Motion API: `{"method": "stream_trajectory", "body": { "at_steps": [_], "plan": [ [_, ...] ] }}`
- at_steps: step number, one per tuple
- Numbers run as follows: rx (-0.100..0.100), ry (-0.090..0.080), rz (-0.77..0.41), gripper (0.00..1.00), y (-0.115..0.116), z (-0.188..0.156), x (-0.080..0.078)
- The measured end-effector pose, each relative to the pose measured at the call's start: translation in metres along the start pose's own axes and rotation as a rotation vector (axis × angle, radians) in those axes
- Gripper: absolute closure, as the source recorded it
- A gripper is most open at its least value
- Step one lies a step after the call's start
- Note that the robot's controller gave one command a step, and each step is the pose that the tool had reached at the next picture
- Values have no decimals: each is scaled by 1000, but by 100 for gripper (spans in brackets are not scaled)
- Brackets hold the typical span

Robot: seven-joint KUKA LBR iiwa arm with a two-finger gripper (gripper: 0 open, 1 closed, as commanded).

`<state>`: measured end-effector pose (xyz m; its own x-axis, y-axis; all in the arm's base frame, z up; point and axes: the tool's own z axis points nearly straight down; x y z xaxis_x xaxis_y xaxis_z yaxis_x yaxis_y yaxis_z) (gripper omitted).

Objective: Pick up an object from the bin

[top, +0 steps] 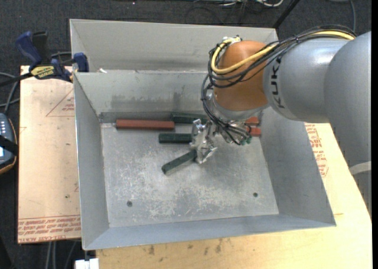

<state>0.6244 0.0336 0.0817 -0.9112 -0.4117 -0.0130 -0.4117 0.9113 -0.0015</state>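
My gripper (202, 149) is low over the middle of the bin, right at the upper right end of a dark green stick (177, 164) that lies slanted on the floor. Whether the stick's end is clamped is hidden. A second dark green stick (175, 138) lies flat just left of the gripper. A third dark green stick (185, 119) sits behind it, near the back wall.
A long red-brown stick (144, 124) lies along the foot of the back wall at the left. A small red piece (254, 130) peeks out under the arm at the right. The arm with its orange cover and cables hangs over the bin's back right.
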Motion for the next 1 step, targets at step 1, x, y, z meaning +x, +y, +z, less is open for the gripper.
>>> {"method": "stream_trajectory", "body": {
  "at_steps": [1],
  "plan": [
    [3,0,25,100,-28,-193,-16]
  ]
}}
